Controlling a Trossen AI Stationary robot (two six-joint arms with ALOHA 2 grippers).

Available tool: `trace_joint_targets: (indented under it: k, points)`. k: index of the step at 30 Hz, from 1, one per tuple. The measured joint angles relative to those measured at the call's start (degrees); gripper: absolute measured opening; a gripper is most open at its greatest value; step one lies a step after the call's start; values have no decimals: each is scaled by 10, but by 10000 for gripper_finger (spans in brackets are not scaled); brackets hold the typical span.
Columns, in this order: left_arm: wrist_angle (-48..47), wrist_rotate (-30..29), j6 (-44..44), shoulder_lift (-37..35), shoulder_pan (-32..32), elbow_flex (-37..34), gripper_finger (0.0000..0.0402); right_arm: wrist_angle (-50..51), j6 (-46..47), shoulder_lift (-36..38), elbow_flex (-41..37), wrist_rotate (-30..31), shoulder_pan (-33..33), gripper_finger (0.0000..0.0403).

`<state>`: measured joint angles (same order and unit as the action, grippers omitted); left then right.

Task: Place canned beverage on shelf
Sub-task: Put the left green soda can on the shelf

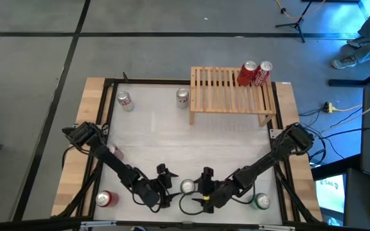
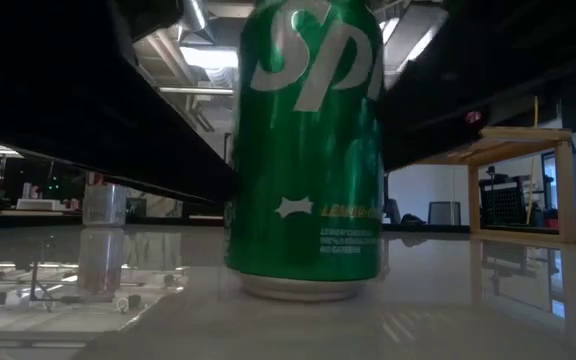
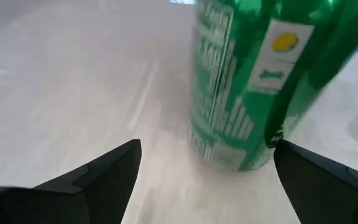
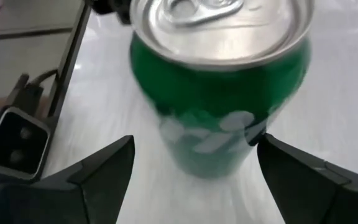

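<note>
1. Standing upright at the near edge of the worktop (image 1: 153, 138), a green can (image 1: 188, 187) sits between the two arms, its silver top facing the overhead camera.
2. The left tool (image 1: 166, 184) is just beside the green can on its left, fingers (image 3: 107, 174) spread apart, with the can ahead of them and nothing clamped.
3. The right tool (image 1: 205, 185) is just beside the same can on its right, fingers (image 4: 101, 171) also spread apart, the can standing in front of the gap and not gripped.
4. In the low view the green can (image 2: 303, 150) fills the middle, resting flat on the glossy worktop.
5. The shelf (image 1: 232, 88), a light-wood slatted rack, stands at the far right part of the worktop, well apart from both tools.
6. Two red cans (image 1: 255, 74) stand touching each other on the shelf's far right corner.
7. Two silver cans stand on the worktop left of the shelf: one (image 1: 182, 97) just beside it, another (image 1: 124, 101) farther left.
8. A red can (image 1: 104, 198) sits at the near left corner, and another green can (image 1: 261, 201) at the near right.
</note>
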<state>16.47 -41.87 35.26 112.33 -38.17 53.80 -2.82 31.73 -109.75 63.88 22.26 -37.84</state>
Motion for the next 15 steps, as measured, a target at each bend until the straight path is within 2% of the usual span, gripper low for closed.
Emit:
trace_joint_targets:
  k: [8,12,15]
  points:
    - [-52,-62,66,0,5,0,347,93,39,66,0,-36,-1,330]
    - [-51,-37,68,0,5,0,347,117,39,99,1,-37,-1,330]
    - [-50,-18,68,0,-3,0,347,135,37,120,1,-14,-1,330]
